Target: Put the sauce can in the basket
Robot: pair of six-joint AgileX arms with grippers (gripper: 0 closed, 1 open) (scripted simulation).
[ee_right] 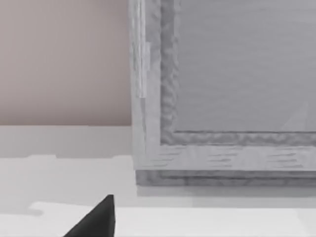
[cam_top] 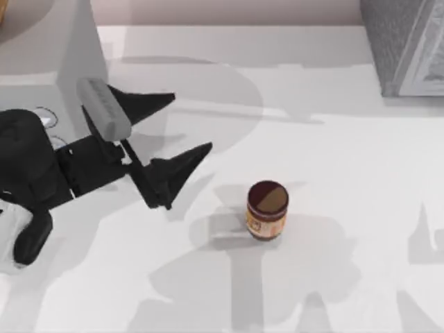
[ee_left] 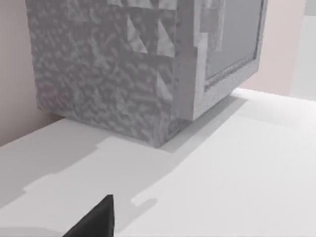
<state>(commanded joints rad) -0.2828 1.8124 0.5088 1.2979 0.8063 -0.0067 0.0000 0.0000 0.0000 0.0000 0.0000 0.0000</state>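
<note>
The sauce can (cam_top: 267,209) stands upright near the middle of the white table (cam_top: 347,173), with a dark maroon top and an orange label. There is a grey textured box at the table's far right corner; it also appears in the left wrist view (ee_left: 113,74) and the right wrist view (ee_right: 222,98). My left gripper (cam_top: 192,123) hovers left of the can and a little farther back, open and holding nothing, its fingertips pointing right. My right gripper (ee_right: 98,219) faces the grey box's framed front.
A pale grey block (cam_top: 48,62) stands at the far left behind my left arm. A pinkish wall (ee_right: 64,59) runs along the table's back edge. Open table surface lies between the can and the grey box.
</note>
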